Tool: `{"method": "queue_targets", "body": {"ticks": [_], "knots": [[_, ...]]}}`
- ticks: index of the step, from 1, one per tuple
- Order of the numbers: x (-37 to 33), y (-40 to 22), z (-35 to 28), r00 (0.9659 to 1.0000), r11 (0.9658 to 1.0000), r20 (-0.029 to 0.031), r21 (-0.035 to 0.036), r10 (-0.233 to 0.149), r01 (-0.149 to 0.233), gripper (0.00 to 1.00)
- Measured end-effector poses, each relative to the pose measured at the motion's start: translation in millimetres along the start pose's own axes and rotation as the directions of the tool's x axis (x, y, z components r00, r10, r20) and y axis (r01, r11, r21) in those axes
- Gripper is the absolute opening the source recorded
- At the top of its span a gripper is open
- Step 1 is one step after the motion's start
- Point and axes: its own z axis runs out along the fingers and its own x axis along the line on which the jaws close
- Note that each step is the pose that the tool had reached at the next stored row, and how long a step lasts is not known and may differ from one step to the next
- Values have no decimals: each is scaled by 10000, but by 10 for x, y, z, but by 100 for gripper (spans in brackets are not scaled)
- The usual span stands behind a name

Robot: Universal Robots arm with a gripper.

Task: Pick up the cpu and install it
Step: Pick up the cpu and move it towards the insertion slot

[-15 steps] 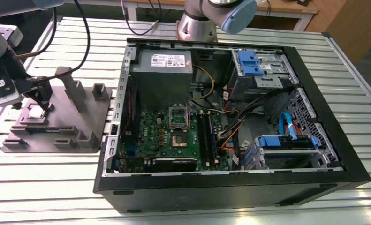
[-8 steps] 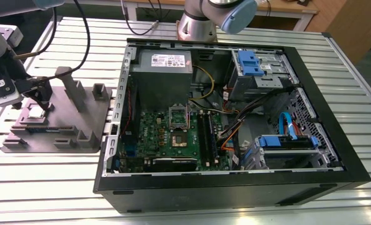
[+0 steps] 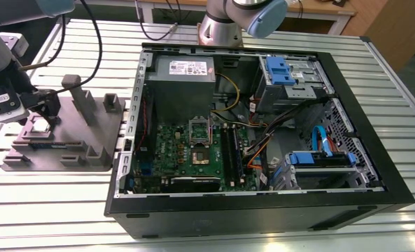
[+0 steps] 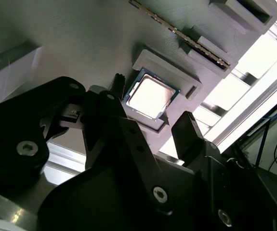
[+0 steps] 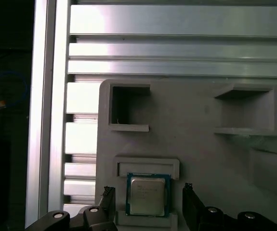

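The task is at its start: the cpu lies in its shallow square nest on the tray, not yet lifted. The gripper hangs over it with jaws released, one black finger on each side of the chip and clear of its edges. The chip is flat and square, with a dull silvery lid; the tray is matt grey plastic with boxy pockets. The socket, in the case beside the tray, looks empty
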Motion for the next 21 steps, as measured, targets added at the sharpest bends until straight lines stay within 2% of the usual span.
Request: {"method": "queue_targets", "body": {"ticks": [21], "knots": [[16,-11,122,9998,9998,25,-8,199,-199,66]]}}
